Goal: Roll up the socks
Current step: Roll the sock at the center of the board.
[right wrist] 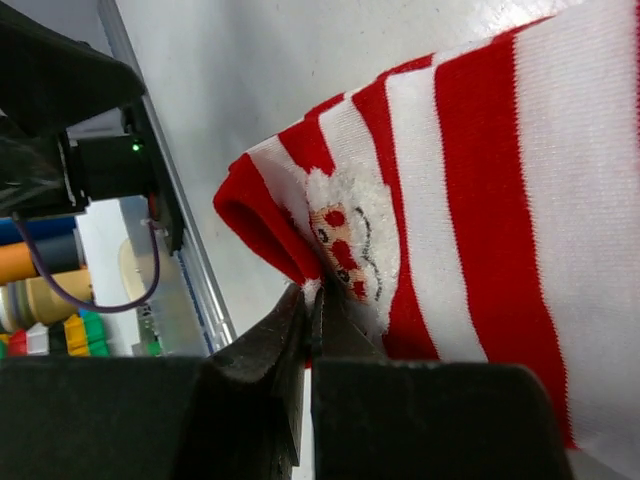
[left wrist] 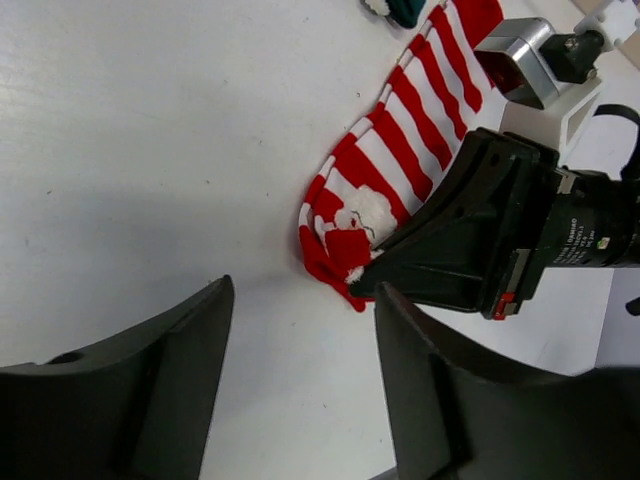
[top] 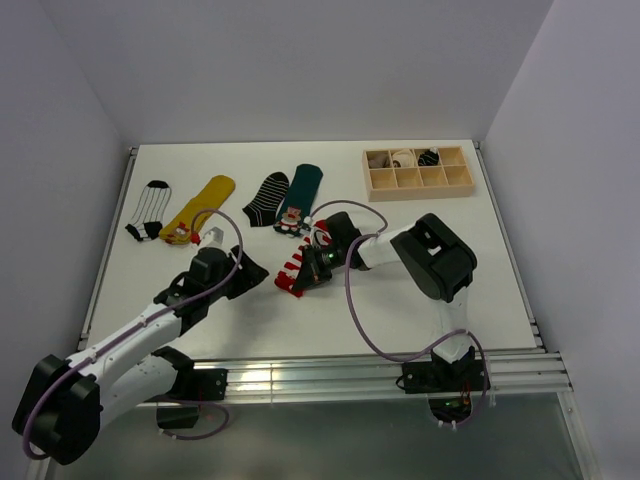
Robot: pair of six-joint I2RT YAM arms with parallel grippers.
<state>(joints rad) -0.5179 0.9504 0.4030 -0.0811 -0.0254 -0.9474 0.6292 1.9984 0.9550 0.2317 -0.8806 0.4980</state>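
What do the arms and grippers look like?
The left arm and right arm have black joints and white links, each with a looping purple cable. The left gripper and right gripper are black with wedge-shaped fingers; the right one bears white lettering and a red tab.

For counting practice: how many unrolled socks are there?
5. Back row: white-striped sock, yellow sock, black sock, green sock; red-striped sock in right gripper. More may be hidden.

The Santa sock is red-and-white striped, its figure white-bearded and red-capped. On the white table, the dark green sock lies at its 12 o'clock. At 11 is the black sock with thin white stripes, and toward 10 are a mustard-yellow sock and a black-striped white sock. The tray is pale wood.
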